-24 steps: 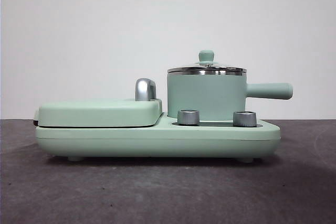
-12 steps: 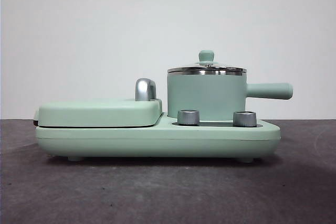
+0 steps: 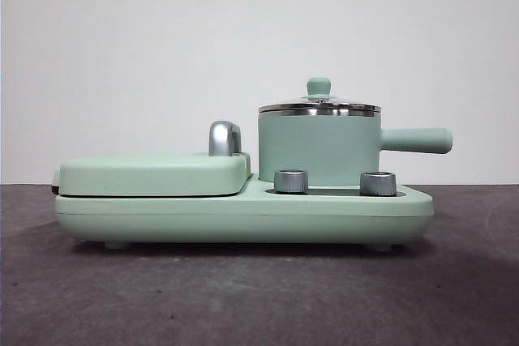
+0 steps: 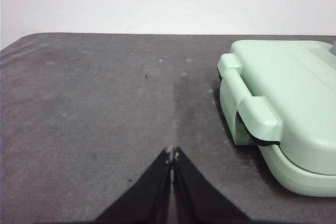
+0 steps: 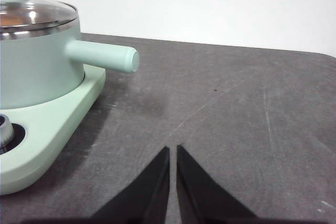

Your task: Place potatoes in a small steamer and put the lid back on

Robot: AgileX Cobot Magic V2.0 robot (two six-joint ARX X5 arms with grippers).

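We glimpse orange under the round glass lid (image 5: 31,14) on the mint-green cylindrical steamer (image 3: 319,150); left end effector (image 4: 172,153) and right end effector (image 5: 172,149) hang closed, empty.

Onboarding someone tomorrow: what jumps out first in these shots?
The mint-green cooker base fills the middle of the table, its flat griddle lid closed beside the pot, whose glass lid is on. An orange tint shows under that glass. Both grippers, left and right, wait off either end, jaws shut.

Each gripper (image 4: 172,153) (image 5: 173,150) shows two matte black tapering jaws, tips seemingly scuffed pale.
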